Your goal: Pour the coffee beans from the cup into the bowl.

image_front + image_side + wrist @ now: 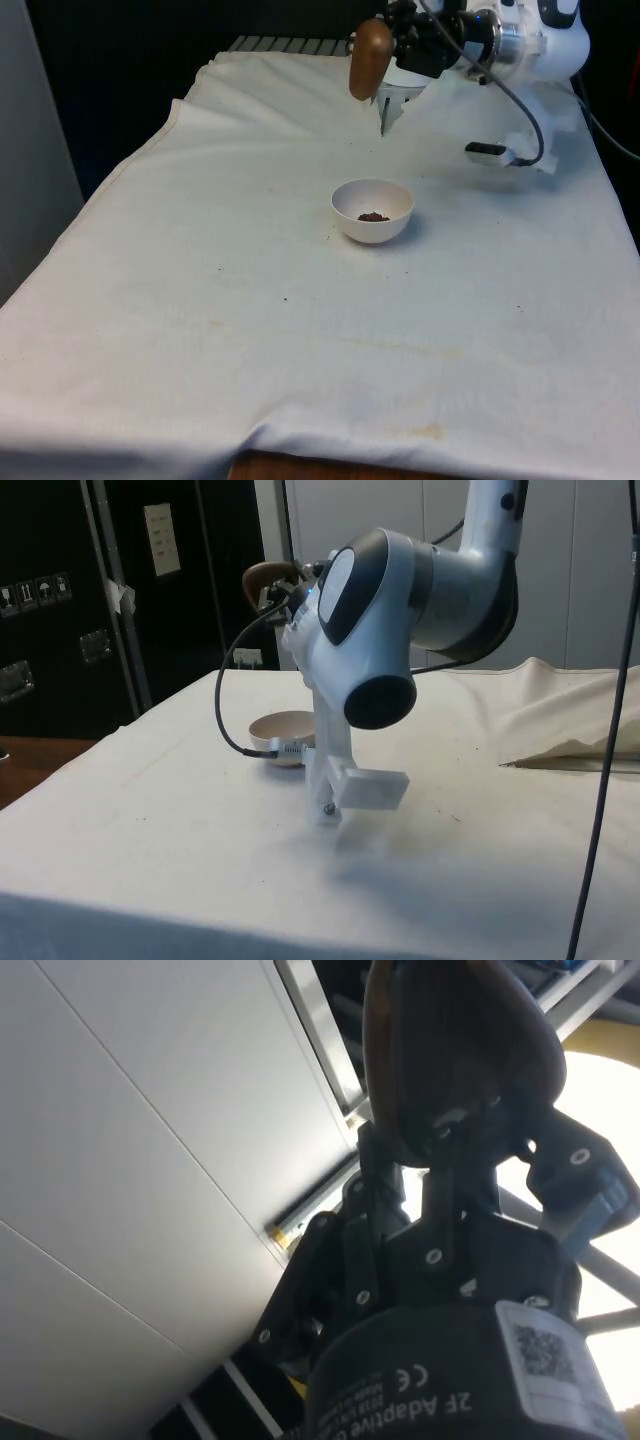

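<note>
A white bowl point(372, 233) stands mid-table with a small heap of coffee beans point(373, 216) on its bottom. High above the cloth, beyond the bowl towards the far end, my gripper point(388, 50) lies level and is shut on a brown cup point(369, 58). I cannot see the cup's mouth. From the side, the cup point(264, 577) sits at the gripper point(286, 588) well above the bowl point(280, 726), which the arm partly hides. In the wrist view the fingers point(385, 1175) clamp the dark cup point(450, 1050).
White cloth point(250, 330) covers the table and has a raised fold point(384, 118) at the far end under the gripper. A black cable point(525, 110) loops down from the wrist. A grey panel point(30, 150) stands at the front view's left.
</note>
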You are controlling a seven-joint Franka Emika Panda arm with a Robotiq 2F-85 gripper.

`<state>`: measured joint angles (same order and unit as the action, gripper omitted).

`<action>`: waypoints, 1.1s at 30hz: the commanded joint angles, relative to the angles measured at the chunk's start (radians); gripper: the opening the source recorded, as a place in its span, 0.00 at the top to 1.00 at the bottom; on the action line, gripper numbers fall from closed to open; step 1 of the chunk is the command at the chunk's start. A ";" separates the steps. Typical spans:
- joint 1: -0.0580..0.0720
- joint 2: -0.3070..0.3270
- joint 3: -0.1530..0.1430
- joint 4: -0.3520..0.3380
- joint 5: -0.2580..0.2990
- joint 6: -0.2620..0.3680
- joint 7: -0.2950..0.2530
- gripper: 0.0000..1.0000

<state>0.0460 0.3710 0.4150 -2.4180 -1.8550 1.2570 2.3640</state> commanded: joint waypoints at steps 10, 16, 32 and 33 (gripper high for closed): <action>0.001 0.000 0.000 0.000 -0.002 -0.002 0.001 0.94; 0.000 0.000 0.000 0.000 -0.001 -0.001 0.000 0.94; -0.005 -0.005 0.005 0.007 0.020 0.017 0.015 0.94; -0.006 -0.005 0.005 0.008 0.025 0.020 0.019 0.94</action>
<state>0.0450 0.3700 0.4150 -2.4110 -1.8390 1.2650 2.3790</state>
